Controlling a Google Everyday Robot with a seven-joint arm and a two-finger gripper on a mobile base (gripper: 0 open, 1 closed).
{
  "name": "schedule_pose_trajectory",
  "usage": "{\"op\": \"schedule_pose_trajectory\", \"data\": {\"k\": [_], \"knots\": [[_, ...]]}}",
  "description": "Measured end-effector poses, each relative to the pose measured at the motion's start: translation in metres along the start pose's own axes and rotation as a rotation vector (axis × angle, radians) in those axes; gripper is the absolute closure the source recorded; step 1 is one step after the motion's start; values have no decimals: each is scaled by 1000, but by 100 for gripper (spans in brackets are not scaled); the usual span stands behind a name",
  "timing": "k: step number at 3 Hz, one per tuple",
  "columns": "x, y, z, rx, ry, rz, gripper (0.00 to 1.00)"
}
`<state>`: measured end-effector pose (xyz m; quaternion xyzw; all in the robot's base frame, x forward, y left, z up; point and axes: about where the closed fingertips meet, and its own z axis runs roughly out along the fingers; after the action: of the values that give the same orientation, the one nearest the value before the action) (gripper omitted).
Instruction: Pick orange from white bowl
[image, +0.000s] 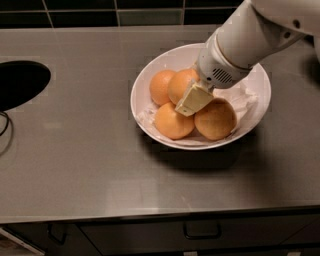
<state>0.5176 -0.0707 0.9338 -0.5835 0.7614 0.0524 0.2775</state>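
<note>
The white bowl (250, 67) sits on the grey steel counter, right of centre, with several oranges in it on crumpled white paper. The orange (216, 120) lies at the back middle of the pile. Other oranges lie at the front left (171, 121), front right and back left. My gripper (189, 104) comes down from the upper right on a white arm. Its cream tip rests in the middle of the pile, touching the orange and the other ones beside it. The arm hides the back right of the bowl.
A dark round opening (20, 82) is set into the counter at the far left, with a thin cable (5, 125) below it. Dark tiles run along the back wall. A drawer handle (202, 232) shows below the counter's front edge.
</note>
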Motion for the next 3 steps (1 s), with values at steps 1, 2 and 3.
{"op": "schedule_pose_trajectory", "data": {"k": [1, 2, 3], "knots": [[0, 0, 0, 0, 0, 0, 87], [-5, -3, -16, 18, -36, -11, 100], [-11, -4, -38, 27, -93, -32, 100]]}}
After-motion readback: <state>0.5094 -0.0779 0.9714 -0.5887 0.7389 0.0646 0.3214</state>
